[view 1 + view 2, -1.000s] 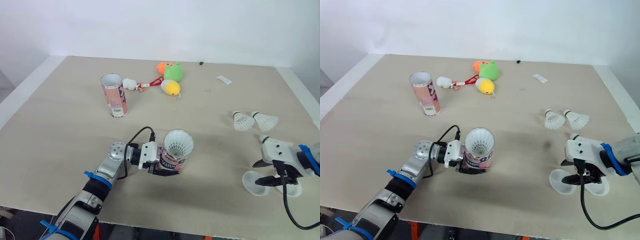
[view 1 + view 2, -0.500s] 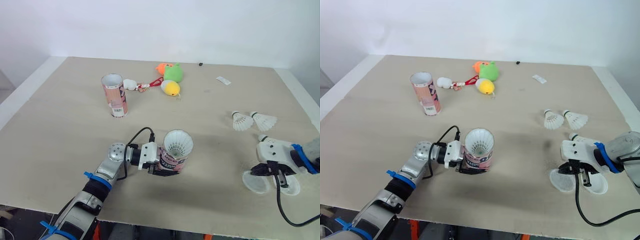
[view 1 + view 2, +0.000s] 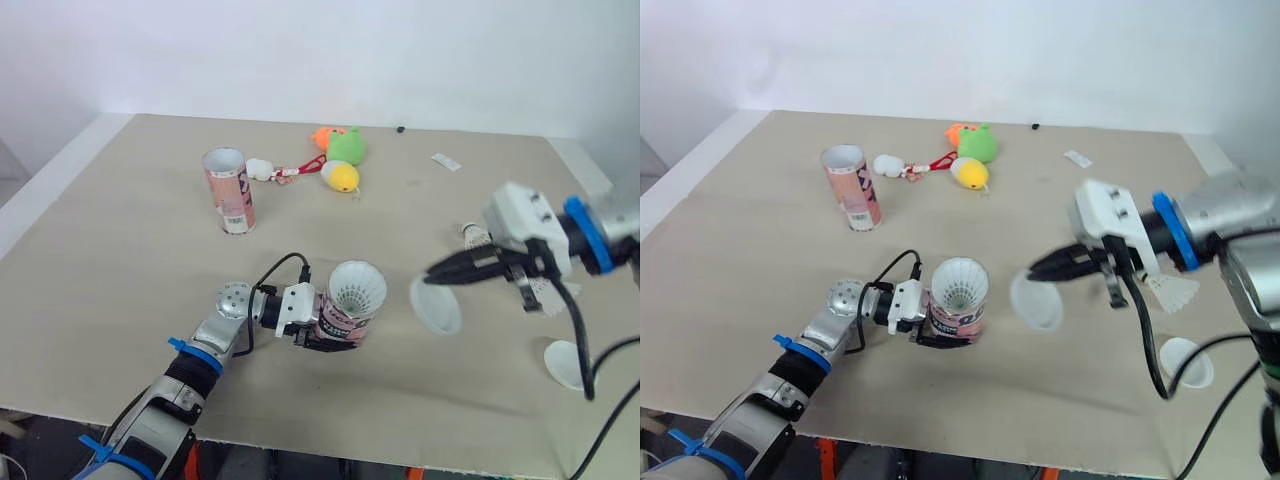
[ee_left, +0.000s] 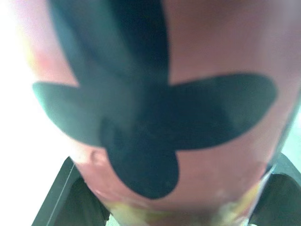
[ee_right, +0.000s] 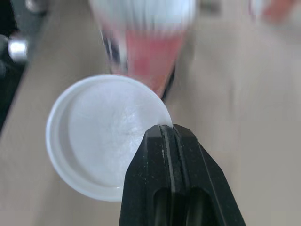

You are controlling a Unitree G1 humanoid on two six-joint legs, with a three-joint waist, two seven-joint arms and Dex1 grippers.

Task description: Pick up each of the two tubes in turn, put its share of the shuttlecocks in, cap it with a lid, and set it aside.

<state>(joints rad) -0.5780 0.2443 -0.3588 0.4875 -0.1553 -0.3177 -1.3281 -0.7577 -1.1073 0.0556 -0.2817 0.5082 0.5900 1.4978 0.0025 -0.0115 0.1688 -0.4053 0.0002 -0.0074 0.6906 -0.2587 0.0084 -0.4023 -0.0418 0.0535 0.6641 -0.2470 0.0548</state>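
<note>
A lid (image 3: 436, 306) had been lifted from the tabletop (image 3: 120, 250), pinched by the closed right pincer (image 3: 432, 275), and brought beside the tube (image 3: 348, 318) clamped in the left pincer (image 3: 318, 340), seemingly for capping.

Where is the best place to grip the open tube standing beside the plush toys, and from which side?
Grip the standing tube around the middle of its wall, probably coming level from the near side. It stands upright with its mouth open upward, and the plush toys lie close on its right.
</note>
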